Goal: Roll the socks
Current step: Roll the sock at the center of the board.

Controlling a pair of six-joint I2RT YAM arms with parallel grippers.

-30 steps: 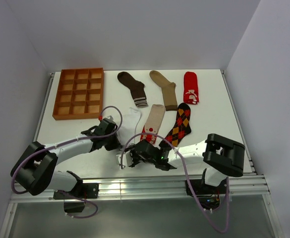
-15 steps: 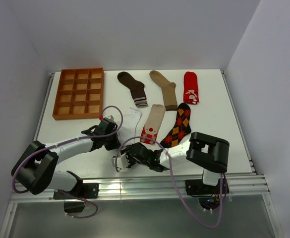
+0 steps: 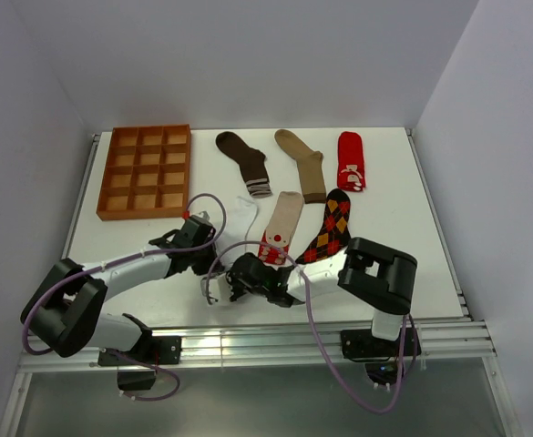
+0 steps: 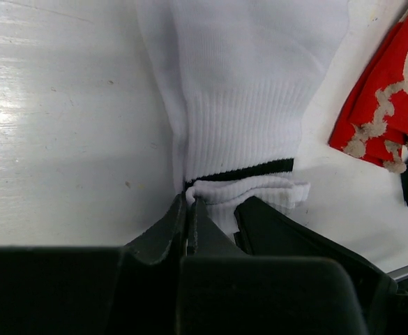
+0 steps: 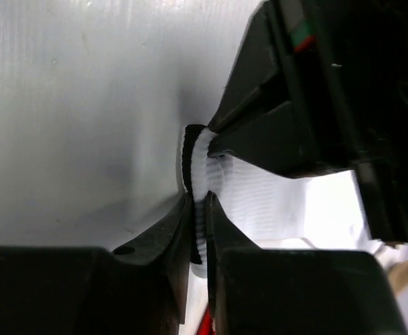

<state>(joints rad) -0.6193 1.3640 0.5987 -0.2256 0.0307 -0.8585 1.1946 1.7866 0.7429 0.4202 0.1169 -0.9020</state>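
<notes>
The white black-striped sock (image 3: pixel 240 218) lies flat in front of the arms. My left gripper (image 3: pixel 213 262) is shut on one corner of its cuff; the left wrist view shows the jaws (image 4: pixel 190 204) pinching the folded cuff edge below the black stripe (image 4: pixel 245 169). My right gripper (image 3: pixel 226 280) is shut on the same cuff from the other side, and the right wrist view (image 5: pixel 202 201) shows it clamping the bunched white rib (image 5: pixel 266 202). The dark brown sock (image 3: pixel 244 159), tan sock (image 3: pixel 304 164), red sock (image 3: pixel 350 160), beige red-toed sock (image 3: pixel 282 221) and argyle sock (image 3: pixel 332 228) lie flat.
The orange-brown gridded tray (image 3: pixel 146 171) stands at the back left. The beige sock's red toe (image 4: pixel 385 105) lies just right of the white sock. The two gripper heads sit very close together near the table's front edge (image 3: pixel 275 320).
My right gripper has moved left along the front of the table to the white sock's cuff and shut on it. The left gripper has held its place.
</notes>
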